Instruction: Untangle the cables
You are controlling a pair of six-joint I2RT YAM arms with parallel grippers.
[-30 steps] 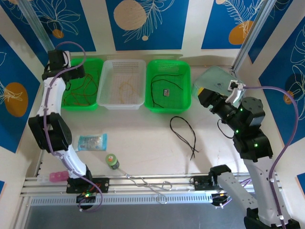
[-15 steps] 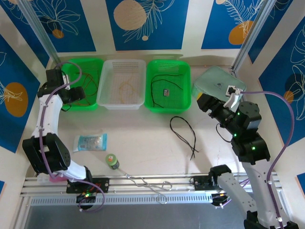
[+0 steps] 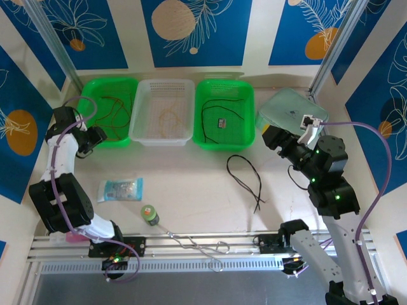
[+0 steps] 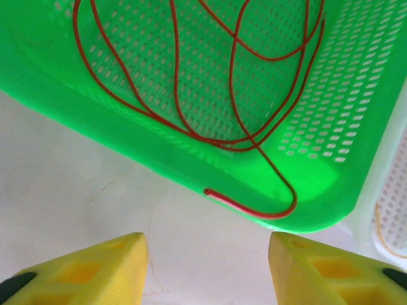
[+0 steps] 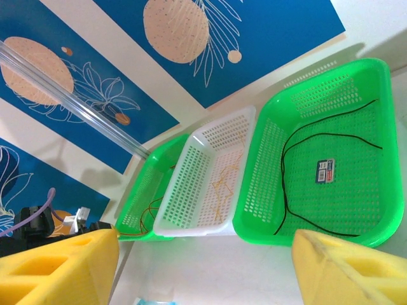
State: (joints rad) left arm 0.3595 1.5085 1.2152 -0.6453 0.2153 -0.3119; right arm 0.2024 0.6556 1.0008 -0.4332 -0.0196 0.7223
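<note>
A red cable [image 4: 235,101] lies looped in the left green basket [image 3: 95,137], its end hooked over the near rim [image 4: 251,206]. A yellow-tan cable [image 3: 166,115] rests in the white basket [image 3: 145,136]. One black cable [image 3: 224,108] sits in the right green basket [image 3: 205,141]; another black cable [image 3: 248,175] lies loose on the table. My left gripper [image 4: 206,270] hangs open just outside the left basket's near-left corner, holding nothing. My right gripper [image 5: 203,270] is open at the right, raised above the table and facing the baskets.
A blue packet [image 3: 121,188], a small green-capped bottle [image 3: 150,214] and a bent silver wire [image 3: 197,244] lie near the front rail. A pink item [image 3: 77,236] sits at the front left. A pale green lid [image 3: 289,109] rests at the back right.
My left arm has pulled back out of the left green basket toward the near-left, its gripper now outside the rim. The right arm shifted slightly and then held still.
</note>
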